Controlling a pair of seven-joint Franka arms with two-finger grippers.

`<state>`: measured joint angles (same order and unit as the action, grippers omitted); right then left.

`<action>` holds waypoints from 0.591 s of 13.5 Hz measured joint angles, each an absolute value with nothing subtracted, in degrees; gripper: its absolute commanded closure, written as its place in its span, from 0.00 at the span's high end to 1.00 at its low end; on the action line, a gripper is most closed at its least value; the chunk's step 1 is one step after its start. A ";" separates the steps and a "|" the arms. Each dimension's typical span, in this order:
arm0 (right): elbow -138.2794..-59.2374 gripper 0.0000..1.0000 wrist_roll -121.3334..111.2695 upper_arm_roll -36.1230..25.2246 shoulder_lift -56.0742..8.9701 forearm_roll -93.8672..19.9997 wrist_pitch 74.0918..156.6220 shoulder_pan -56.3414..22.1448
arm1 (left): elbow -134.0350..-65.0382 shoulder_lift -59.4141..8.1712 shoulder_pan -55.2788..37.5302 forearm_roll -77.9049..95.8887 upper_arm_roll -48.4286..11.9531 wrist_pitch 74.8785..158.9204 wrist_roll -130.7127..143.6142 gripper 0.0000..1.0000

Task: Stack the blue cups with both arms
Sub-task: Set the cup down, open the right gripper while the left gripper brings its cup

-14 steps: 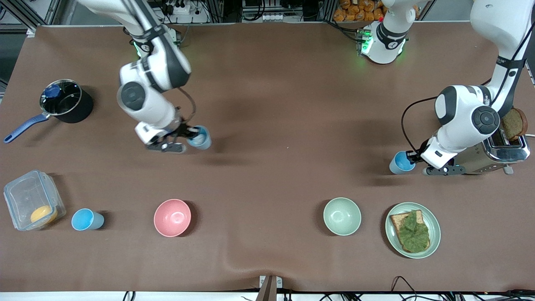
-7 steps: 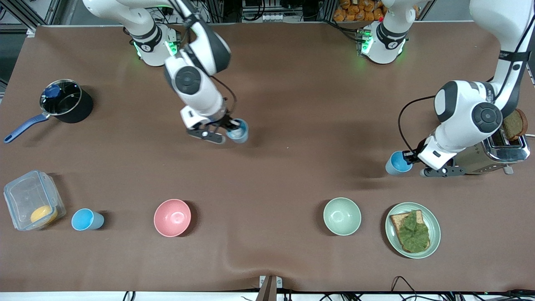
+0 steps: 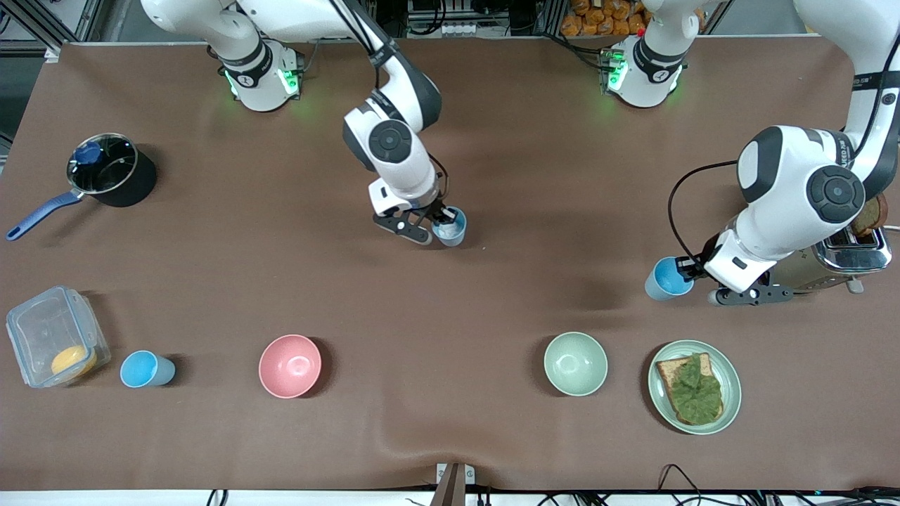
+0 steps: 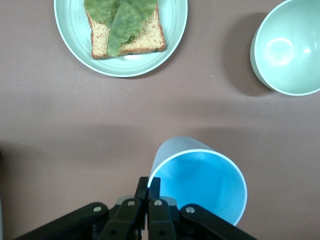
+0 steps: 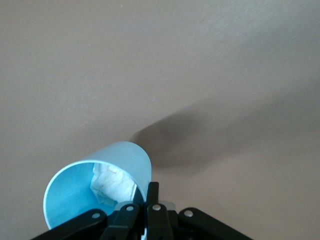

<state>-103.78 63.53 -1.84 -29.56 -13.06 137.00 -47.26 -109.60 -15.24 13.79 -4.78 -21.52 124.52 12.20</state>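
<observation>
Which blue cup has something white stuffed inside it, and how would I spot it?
Find the right arm, the one based near the black pot. Its right gripper is shut on the rim of a blue cup in the air over the table's middle. That cup holds crumpled white stuff; the left gripper's cup looks empty inside.

We see a brown table [image 3: 492, 295] under bright, even overhead light; soft dark shadows lie beside each bowl [image 3: 290, 365] and cup [image 3: 144, 370]. Green lamps glow at both arm bases. The wrist views look sharp, with diffuse shadows and slight glare inside the green bowl [image 4: 287, 50]
</observation>
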 measured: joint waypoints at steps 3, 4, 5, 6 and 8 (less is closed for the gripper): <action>-102.45 0.60 64.80 -1.96 -30.91 -13.11 136.99 -47.29 | -109.32 -15.30 13.32 -4.78 -21.63 124.47 12.90 0.00; -102.07 0.68 65.04 -1.96 -31.11 -13.11 136.98 -47.33 | -109.22 -15.30 13.06 -4.78 -21.70 124.32 13.59 0.00; -101.53 0.77 65.17 -1.96 -31.26 -13.11 136.86 -47.36 | -109.06 -15.31 12.87 -4.78 -21.82 124.00 13.88 0.00; -100.99 0.81 65.22 -2.06 -31.29 -13.11 136.53 -47.36 | -108.84 -15.30 12.81 -4.77 -22.17 123.77 14.27 0.00; -99.11 0.90 65.22 -2.70 -31.29 -13.11 133.32 -47.29 | -108.42 -15.31 12.76 -4.76 -23.72 123.48 16.98 0.00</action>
